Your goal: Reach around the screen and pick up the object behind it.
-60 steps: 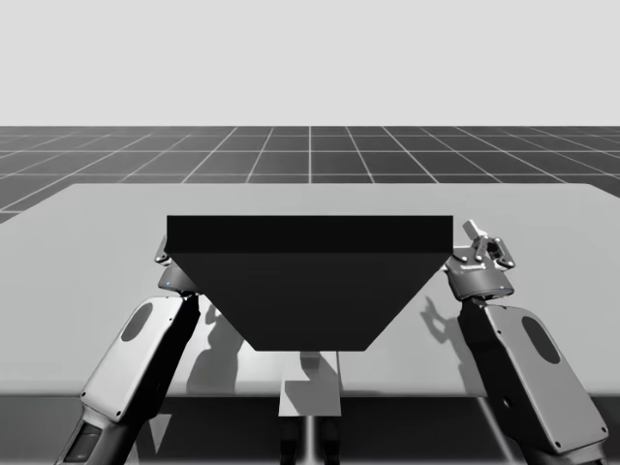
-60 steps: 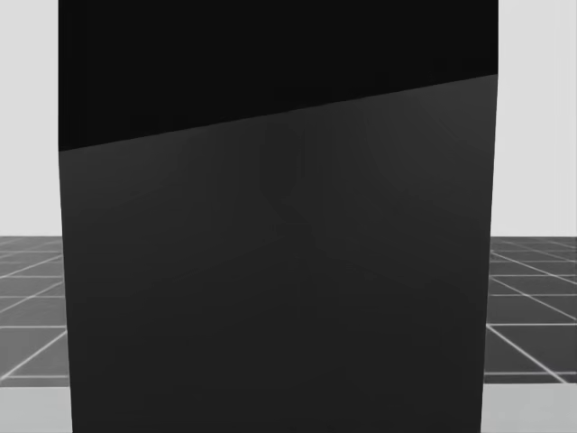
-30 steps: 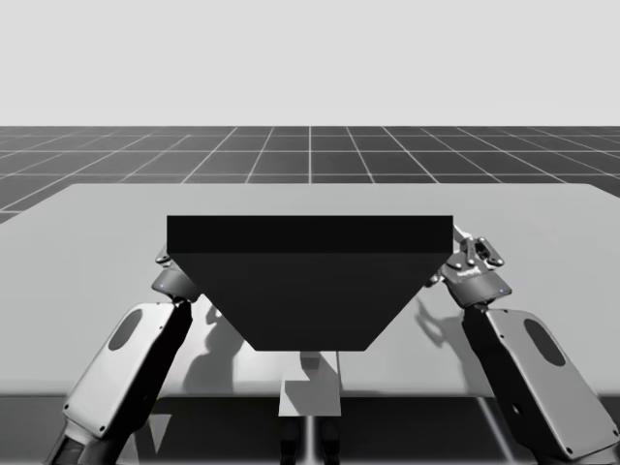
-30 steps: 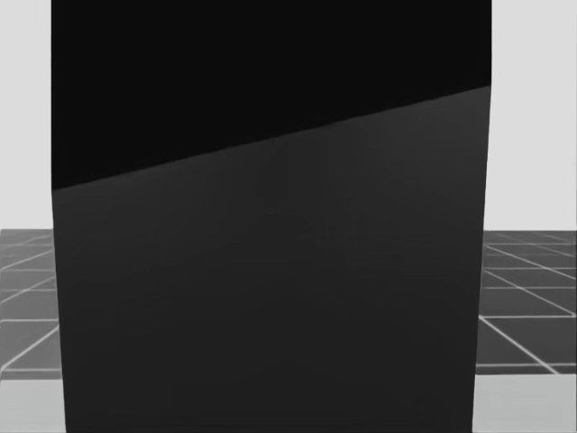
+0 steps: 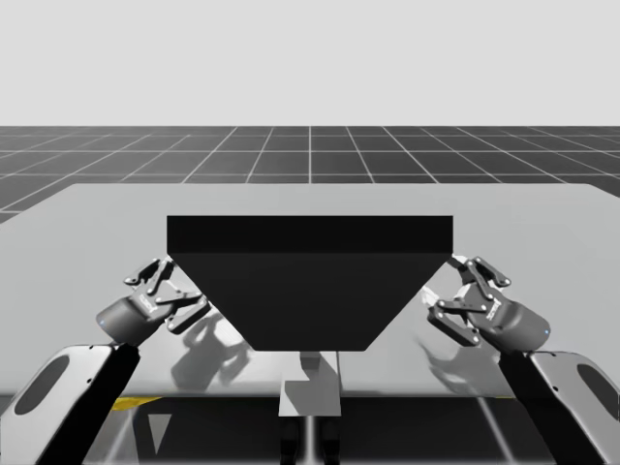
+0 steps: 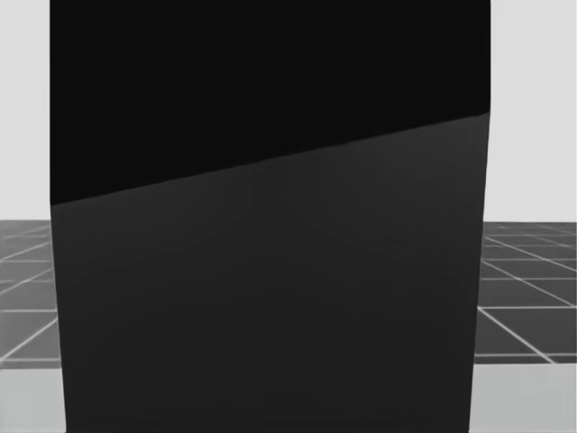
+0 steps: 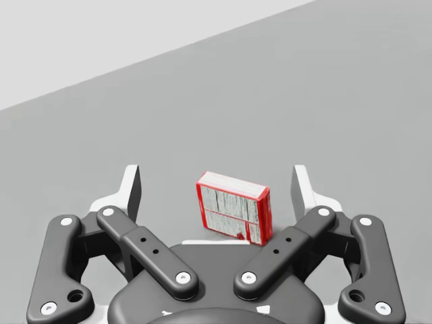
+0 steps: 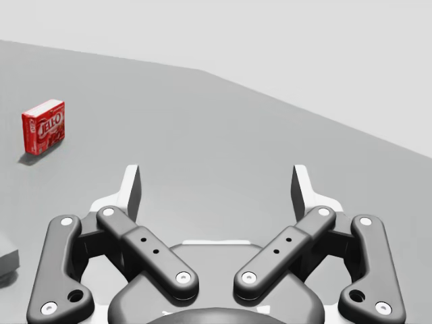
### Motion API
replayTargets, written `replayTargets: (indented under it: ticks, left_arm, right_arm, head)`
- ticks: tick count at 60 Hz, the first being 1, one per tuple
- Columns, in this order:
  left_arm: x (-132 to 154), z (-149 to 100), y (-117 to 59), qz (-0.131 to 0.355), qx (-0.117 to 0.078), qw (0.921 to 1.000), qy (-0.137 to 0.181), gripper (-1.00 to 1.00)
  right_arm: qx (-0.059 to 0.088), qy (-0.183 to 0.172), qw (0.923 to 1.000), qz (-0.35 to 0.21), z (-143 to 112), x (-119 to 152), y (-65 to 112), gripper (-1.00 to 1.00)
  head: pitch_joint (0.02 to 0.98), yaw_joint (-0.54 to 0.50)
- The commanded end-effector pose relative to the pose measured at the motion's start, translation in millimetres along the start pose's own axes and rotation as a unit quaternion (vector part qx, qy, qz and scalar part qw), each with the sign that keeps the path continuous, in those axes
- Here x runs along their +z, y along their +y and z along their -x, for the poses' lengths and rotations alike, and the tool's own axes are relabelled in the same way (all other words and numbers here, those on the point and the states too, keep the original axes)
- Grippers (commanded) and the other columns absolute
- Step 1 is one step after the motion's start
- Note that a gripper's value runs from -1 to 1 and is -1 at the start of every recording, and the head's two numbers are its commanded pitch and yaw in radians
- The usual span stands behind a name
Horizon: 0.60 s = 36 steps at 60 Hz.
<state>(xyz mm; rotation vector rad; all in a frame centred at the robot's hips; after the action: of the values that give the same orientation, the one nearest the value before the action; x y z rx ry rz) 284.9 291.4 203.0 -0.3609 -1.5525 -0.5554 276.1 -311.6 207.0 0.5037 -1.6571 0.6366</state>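
So the dark screen (image 5: 310, 281) stands upright on the grey table (image 5: 542, 223), right between the robot's head and the thing it's after. That's presumably why both arms are coming in wide, one around each edge of the screen, rather than straight ahead.

The left gripper (image 5: 167, 289) is just beside the screen's left edge, the right gripper (image 5: 463, 291) just beside the right edge. Both have their fingers spread wide and neither is holding anything.

The target is a small red box (image 7: 233, 214), sitting upright on the table on the far side of the screen. From the left wrist camera it's straight ahead of the left gripper, lined up with the gap between the fingers, and I don't think either finger touches it. From the right wrist camera the same box is well off to the side, far from the fingers.

My read is the left arm has the shot: push forward until the box is between the fingers, then close. The right arm looks like a spare. The box is light, so a nudge from one finger could tip it.
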Motion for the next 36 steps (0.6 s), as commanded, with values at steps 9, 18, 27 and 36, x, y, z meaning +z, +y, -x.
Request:
replayTargets:
  ticks: [9, 18, 27, 36]
  left_arm:
    - [45, 3, 7.5, 0.069, -0.035, 0.9965, 0.031, -1.00]
    - [42, 6, 19.6, 0.095, -0.033, 0.9943, 0.034, -1.00]
    - [27, 9, 26.4, 0.118, -0.037, 0.9917, 0.037, -1.00]
    - [7, 19, 33.9, 0.120, -0.035, 0.9909, 0.048, -1.00]
  right_arm:
    - [0.024, -0.003, 0.9939, -0.108, 4, 52, 12.9, -1.00]
    - [0.023, -0.013, 0.9889, -0.146, 9, 59, 12.3, -1.00]
    - [0.024, -0.015, 0.9860, -0.164, 12, 52, 15.9, -1.00]
    - [0.022, -0.014, 0.9851, -0.170, 15, 47, 16.9, -1.00]
  head:
    - [0.141, -0.02]
    - [0.139, -0.02]
    - [0.139, -0.01]
    - [0.142, 0.01]
